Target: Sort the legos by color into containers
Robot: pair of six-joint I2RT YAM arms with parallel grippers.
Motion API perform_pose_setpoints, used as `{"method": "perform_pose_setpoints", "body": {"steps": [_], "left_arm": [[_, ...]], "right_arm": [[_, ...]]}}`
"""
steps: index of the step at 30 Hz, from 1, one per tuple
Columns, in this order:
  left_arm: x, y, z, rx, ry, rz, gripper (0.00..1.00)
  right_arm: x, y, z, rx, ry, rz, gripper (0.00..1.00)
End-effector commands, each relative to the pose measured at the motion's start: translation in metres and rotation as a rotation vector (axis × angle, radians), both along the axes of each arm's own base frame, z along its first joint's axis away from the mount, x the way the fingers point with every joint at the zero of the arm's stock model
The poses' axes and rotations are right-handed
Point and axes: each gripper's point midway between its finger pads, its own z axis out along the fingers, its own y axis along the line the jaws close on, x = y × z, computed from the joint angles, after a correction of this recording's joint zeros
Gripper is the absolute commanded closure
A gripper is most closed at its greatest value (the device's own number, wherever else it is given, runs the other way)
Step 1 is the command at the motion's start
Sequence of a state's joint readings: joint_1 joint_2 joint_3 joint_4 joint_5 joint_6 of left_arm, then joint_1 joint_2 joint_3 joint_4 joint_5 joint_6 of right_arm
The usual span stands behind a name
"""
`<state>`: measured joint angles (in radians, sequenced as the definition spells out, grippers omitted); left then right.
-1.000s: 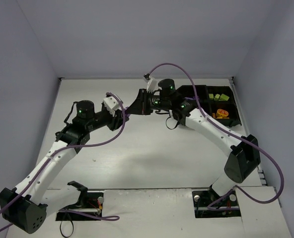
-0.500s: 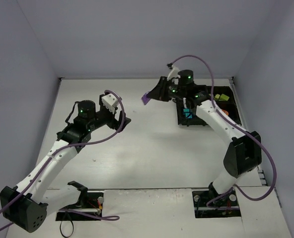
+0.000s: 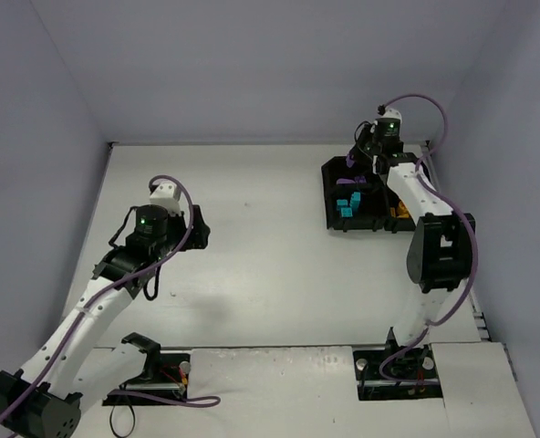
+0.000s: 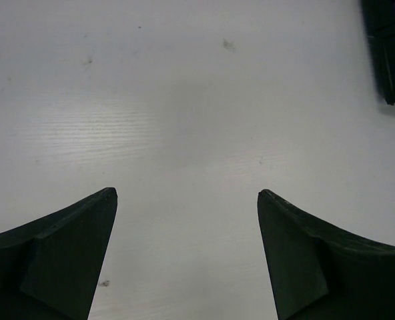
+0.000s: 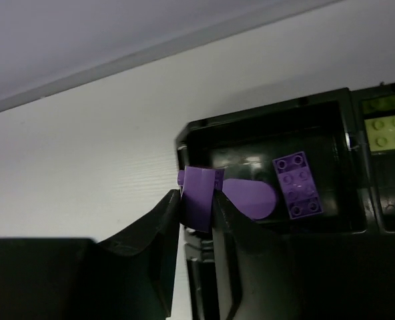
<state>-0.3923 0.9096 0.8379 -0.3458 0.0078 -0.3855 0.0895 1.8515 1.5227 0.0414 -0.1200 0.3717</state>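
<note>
**Purple brick pinched at the tray's rim**

Purple plastic, smooth and glossy on its flat face, sits clamped in the right gripper [image 5: 197, 208]. The two black fingers [image 5: 159, 227] are drawn narrow, closed right on that purple brick [image 5: 199, 190]. It stands upright, with a small nub showing at its 9 o'clock side. It hangs at the 9 o'clock wall of the black tray [image 5: 264, 115], on the edge of the purple compartment; whether it touches the rim, I cannot tell.

Inside that compartment lies a rounded purple piece [image 5: 251, 199], smooth-topped. Beside it at 3 o'clock is a studded purple rectangle [image 5: 297, 185], two rows of studs up. Across the divider, at 3 o'clock again, lime green bricks [image 5: 387, 130] show matte studs.

From above, the tray is at 2 o'clock on the white table [image 3: 270, 237]: hard-walled, square, four pockets. Cyan bricks [image 3: 347, 203] are in the 7 o'clock pocket. Orange bricks [image 3: 403, 212] are in the 5 o'clock pocket, half hidden by the arm. The right arm is stretched far out, nearly straight, wrist lifted over the tray's far side, and a purple cable [image 3: 420, 105] loops behind it.

Over to the left arm: elbow bent, sitting at 9 o'clock of the table, well apart from the tray. The left gripper [image 4: 187, 195] is spread wide. Its matte black wedge fingers [image 4: 71, 253] hold nothing above the faintly grained white surface.
</note>
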Motion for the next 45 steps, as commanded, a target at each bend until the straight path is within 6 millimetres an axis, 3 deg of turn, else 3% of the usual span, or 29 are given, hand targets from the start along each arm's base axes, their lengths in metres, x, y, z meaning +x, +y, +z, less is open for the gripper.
{"method": "perform_pose_setpoints", "body": {"steps": [1, 5, 8, 11, 14, 15, 17, 18, 20, 21, 22, 23, 24, 25, 27, 28, 29, 35, 42, 45], "left_arm": [[-0.008, 0.024, 0.004, -0.052, 0.032, 0.174, 0.21], [-0.023, 0.036, 0.001, -0.027, 0.052, 0.206, 0.21], [-0.03, 0.045, 0.006, -0.02, 0.038, 0.236, 0.21], [-0.036, 0.053, 0.016, -0.026, 0.021, 0.269, 0.21], [-0.041, 0.058, 0.027, -0.023, 0.01, 0.291, 0.21], [-0.041, 0.06, 0.031, -0.022, 0.006, 0.297, 0.21], [-0.043, 0.063, 0.041, -0.021, -0.004, 0.309, 0.21], [-0.044, 0.064, 0.045, -0.019, -0.009, 0.31, 0.21], [-0.045, 0.066, 0.055, -0.019, -0.027, 0.309, 0.21], [-0.046, 0.065, 0.058, -0.012, -0.035, 0.297, 0.21], [-0.047, 0.066, 0.065, -0.014, -0.046, 0.292, 0.21], [-0.048, 0.064, 0.068, -0.016, -0.046, 0.282, 0.21], [-0.051, 0.065, 0.07, -0.007, -0.039, 0.278, 0.21], [-0.052, 0.066, 0.072, -0.005, -0.042, 0.275, 0.21], [-0.054, 0.067, 0.081, 0.0, -0.061, 0.269, 0.21], [-0.054, 0.069, 0.082, 0.001, -0.065, 0.273, 0.21], [-0.055, 0.07, 0.085, 0.0, -0.074, 0.276, 0.21], [-0.052, 0.076, 0.091, 0.003, -0.115, 0.312, 0.21], [-0.043, 0.071, 0.087, -0.04, -0.114, 0.326, 0.21], [-0.041, 0.07, 0.078, -0.044, -0.086, 0.342, 0.21]], "right_arm": [[0.025, -0.025, 0.009, -0.054, -0.056, -0.078, 0.73], [0.034, -0.027, 0.003, -0.057, -0.049, -0.078, 0.49], [0.031, -0.025, 0.015, -0.054, -0.071, -0.063, 0.31], [0.018, -0.02, 0.042, -0.044, -0.114, -0.033, 0.2], [-0.006, -0.019, 0.072, -0.055, -0.159, -0.007, 0.14], [-0.021, -0.02, 0.095, -0.058, -0.195, -0.003, 0.13], [-0.04, -0.023, 0.104, -0.08, -0.2, 0.006, 0.1], [-0.06, -0.024, 0.121, -0.083, -0.228, 0.006, 0.07], [-0.084, -0.027, 0.13, -0.092, -0.228, 0.009, 0.0], [-0.105, -0.028, 0.157, -0.092, -0.291, 0.005, 0.0], [-0.116, -0.029, 0.15, -0.095, -0.283, 0.003, 0.0], [-0.137, -0.031, 0.173, -0.091, -0.347, -0.002, 0.0], [-0.148, -0.032, 0.18, -0.089, -0.37, -0.004, 0.0], [-0.157, -0.032, 0.172, -0.09, -0.361, -0.001, 0.0], [-0.184, -0.034, 0.19, -0.094, -0.423, 0.001, 0.0], [-0.192, -0.034, 0.184, -0.09, -0.415, -0.003, 0.0], [-0.208, -0.034, 0.192, -0.088, -0.444, 0.005, 0.0], [-0.247, -0.03, 0.172, -0.092, -0.428, 0.048, 0.0], [-0.267, -0.047, 0.142, -0.119, -0.383, -0.081, 0.0], [-0.27, -0.039, 0.135, -0.133, -0.371, -0.05, 0.0]]}}
